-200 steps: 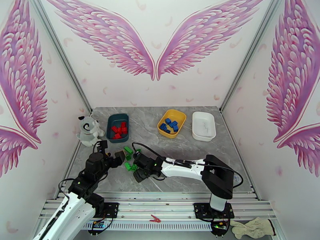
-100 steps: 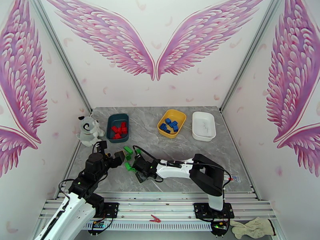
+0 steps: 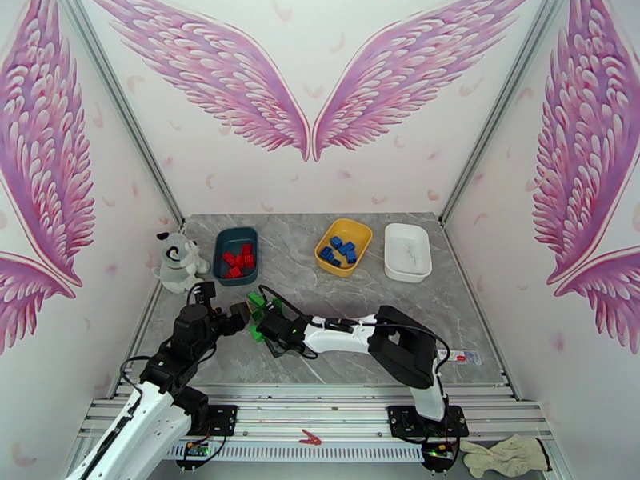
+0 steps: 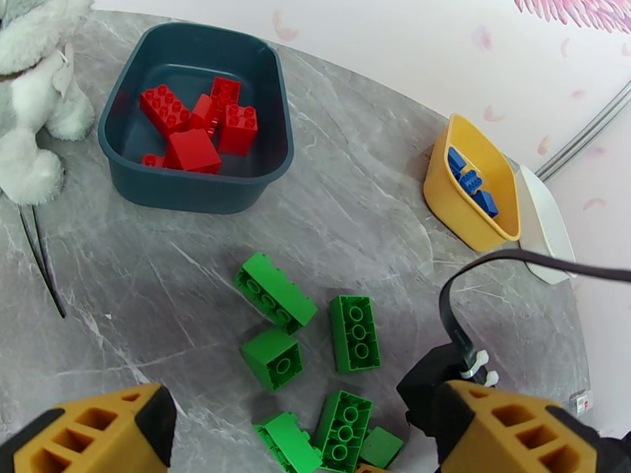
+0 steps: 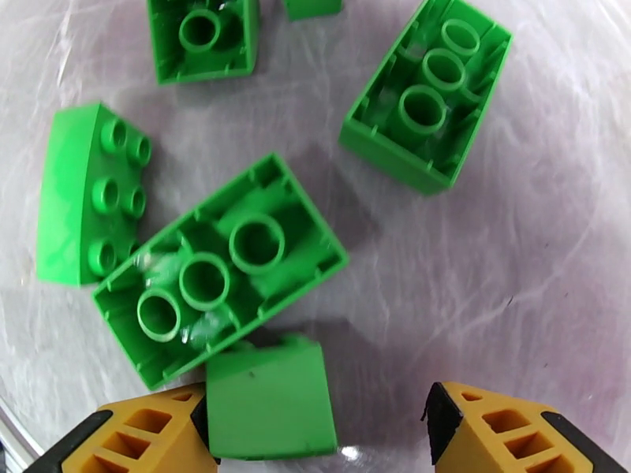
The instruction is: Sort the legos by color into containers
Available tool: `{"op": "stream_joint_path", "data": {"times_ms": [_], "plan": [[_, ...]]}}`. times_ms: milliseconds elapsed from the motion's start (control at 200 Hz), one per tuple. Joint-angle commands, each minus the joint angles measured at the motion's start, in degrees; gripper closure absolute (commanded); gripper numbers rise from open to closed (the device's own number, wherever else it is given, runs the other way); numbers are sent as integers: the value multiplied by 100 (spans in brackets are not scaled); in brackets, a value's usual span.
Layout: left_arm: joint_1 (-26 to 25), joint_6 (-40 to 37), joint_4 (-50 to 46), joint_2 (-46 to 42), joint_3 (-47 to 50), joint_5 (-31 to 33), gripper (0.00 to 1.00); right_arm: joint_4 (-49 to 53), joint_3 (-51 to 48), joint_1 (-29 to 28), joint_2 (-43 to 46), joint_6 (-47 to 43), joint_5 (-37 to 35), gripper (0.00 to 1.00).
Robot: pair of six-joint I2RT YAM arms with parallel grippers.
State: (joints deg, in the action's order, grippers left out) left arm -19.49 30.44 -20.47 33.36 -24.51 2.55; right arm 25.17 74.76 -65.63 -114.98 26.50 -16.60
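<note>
Several green legos (image 4: 274, 290) lie loose on the grey table between my two grippers, seen from above as a small green cluster (image 3: 256, 301). My right gripper (image 5: 315, 435) is low over them, open, with a small green lego (image 5: 268, 400) between its fingers against the left one and a gap to the right finger (image 5: 513, 431). A long green lego (image 5: 217, 270) lies upside down just beyond it. My left gripper (image 4: 308, 435) hovers open above the cluster, holding nothing. The teal container (image 3: 223, 254) holds red legos (image 3: 238, 260). The yellow container (image 3: 358, 230) holds blue legos (image 3: 338, 250). The white container (image 3: 407, 251) looks empty.
A grey-white plush dog (image 3: 176, 262) sits left of the teal container. Thin black tweezers (image 4: 38, 258) lie on the table near the dog. The right arm's black cable (image 4: 505, 266) arcs over the cluster's right side. A small white packet lies on the marble right of the right arm.
My right arm has slid left and forward into the green cluster, and its fingers have narrowed around the small green lego. The left arm has hardly moved.
</note>
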Motion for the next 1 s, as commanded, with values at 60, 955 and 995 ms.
{"op": "stream_joint_path", "data": {"times_ms": [60, 955, 995], "plan": [[50, 30, 148, 45, 82, -52, 9, 16, 156, 48, -185, -23, 22, 37], [-416, 554, 1259, 1304, -490, -213, 2, -653, -1324, 2001, 2347, 686, 288, 74], [-610, 484, 1335, 1543, -649, -81, 2, -663, -1315, 2244, 2422, 723, 317, 74]]}}
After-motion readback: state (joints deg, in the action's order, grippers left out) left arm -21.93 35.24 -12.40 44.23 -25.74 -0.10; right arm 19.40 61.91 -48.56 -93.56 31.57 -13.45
